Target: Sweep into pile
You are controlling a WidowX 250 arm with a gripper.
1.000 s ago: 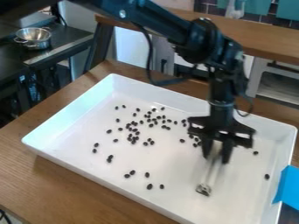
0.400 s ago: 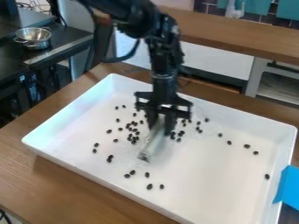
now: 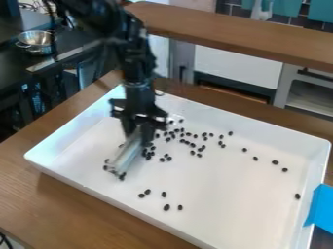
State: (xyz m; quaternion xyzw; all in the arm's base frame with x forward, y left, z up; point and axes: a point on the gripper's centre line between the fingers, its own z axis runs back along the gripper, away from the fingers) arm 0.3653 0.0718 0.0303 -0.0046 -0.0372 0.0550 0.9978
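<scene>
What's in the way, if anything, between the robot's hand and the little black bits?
Nothing I can see blocks it. There's just the see-through tool that the hand holds. Its low end is down in the white tray, right by a few black bits.

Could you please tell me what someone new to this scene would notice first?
Probably the large white tray on the wooden table, with small dark beans or pellets scattered over it. Next, the black gripper over the tray's left part, with a pale tool slanting down from it among a few dark pieces.
</scene>
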